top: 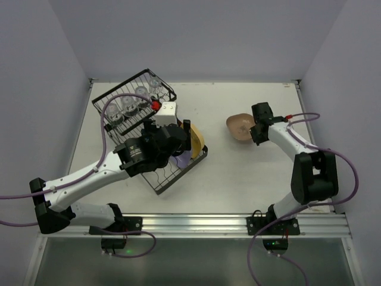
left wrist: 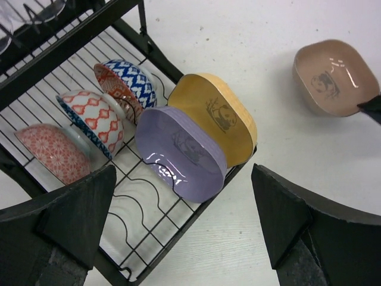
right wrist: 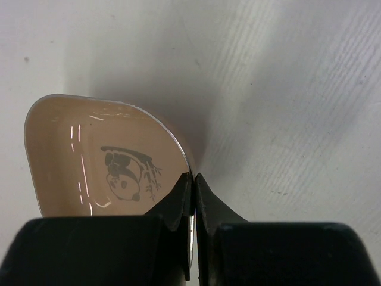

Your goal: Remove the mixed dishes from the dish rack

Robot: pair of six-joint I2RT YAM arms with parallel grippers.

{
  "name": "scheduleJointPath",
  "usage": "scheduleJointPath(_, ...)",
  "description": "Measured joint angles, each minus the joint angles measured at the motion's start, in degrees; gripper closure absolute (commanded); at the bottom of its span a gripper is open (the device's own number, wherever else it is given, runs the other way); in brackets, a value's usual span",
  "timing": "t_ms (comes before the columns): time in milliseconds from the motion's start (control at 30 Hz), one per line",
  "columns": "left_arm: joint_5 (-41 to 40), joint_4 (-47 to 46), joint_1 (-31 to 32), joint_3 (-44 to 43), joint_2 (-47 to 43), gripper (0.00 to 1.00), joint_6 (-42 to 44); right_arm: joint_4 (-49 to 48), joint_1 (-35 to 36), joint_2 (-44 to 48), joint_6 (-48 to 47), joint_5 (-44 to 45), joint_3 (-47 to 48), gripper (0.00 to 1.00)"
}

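Right gripper: fingers pinched together on the rim of the tan plate, one finger inside, one outside. The plate extends away from the fingers and to the left in the wrist view, hollow side up, panda print facing the camera. It's a rounded square with no clear long axis, slightly wider left-right in the top view. Its near rim is hidden behind the finger bases. Can't tell if its underside touches the table or is lifted; there's a shadow beside it. It sits far right of centre, well apart from the dish rack.

Left gripper: fingers wide apart, gripping nothing, above the rack's flat tray section. Directly under the gap is the purple plate, standing on edge in the wavy dividers. The yellow plate is touching behind it, also on edge, at the tray's end. Both long axes run along the rack's width, with faces tilted back.

Further in on the tray are the pink bowl, a red-and-blue patterned bowl and a blue chevron bowl, all on their sides. A red-brown rim is against the last one, and it's unclear whether that's a separate bowl.

The glass cups are in the basket section at far left; they're cut off in the left wrist view. In the top view the left arm hides most of the tray.
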State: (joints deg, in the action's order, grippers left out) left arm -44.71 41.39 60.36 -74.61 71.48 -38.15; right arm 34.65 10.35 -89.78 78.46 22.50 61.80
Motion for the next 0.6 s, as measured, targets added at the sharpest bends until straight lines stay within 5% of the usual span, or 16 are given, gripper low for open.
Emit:
scheduleJointPath(267, -2.9, 3.0, -0.4, 2.7, -0.9, 0.0, -11.8, 5.3, 0.0, -9.2, 15.3, 0.8, 1.9, 1.0)
scheduleJointPath(467, -1.3, 1.1, -2.7, 5.2, -1.0, 0.0, -12.9, 5.7, 0.0, -10.7, 20.0, 0.7, 3.0, 0.82)
scheduleJointPath(600, 1.1, -0.9, -5.0, 6.2, -0.2, 0.0, -12.8, 3.9, 0.0, -9.9, 21.0, 0.3, 0.4, 0.37)
